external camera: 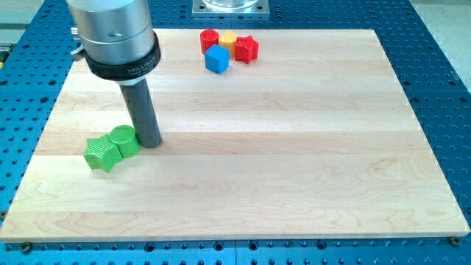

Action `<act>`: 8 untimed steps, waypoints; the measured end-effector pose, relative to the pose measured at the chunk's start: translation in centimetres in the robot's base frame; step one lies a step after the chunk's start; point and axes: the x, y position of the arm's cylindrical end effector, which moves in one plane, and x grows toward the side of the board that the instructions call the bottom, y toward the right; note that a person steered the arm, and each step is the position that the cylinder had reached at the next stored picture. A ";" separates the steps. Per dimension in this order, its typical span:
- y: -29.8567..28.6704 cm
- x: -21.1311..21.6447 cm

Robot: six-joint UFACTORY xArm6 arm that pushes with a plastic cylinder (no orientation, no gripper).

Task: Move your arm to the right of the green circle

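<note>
The green circle (124, 140) is a short green cylinder at the view's left on the wooden board (294, 147). A green star (101, 153) touches it on its lower left. My tip (151, 143) rests on the board just right of the green circle, touching or almost touching its right side. The dark rod rises from there to the arm's silver and black housing (118, 37) at the view's top left.
At the view's top centre, a red cylinder (210, 40), a yellow block (229, 39), a red star (247, 48) and a blue cube (217, 59) sit clustered together. A blue perforated table (441, 66) surrounds the board.
</note>
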 end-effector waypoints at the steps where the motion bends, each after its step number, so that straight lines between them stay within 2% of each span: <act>1: -1.7 -0.5; 2: -5.1 4.0; 4: -4.1 9.7; 6: 4.3 8.7; 8: 4.3 8.7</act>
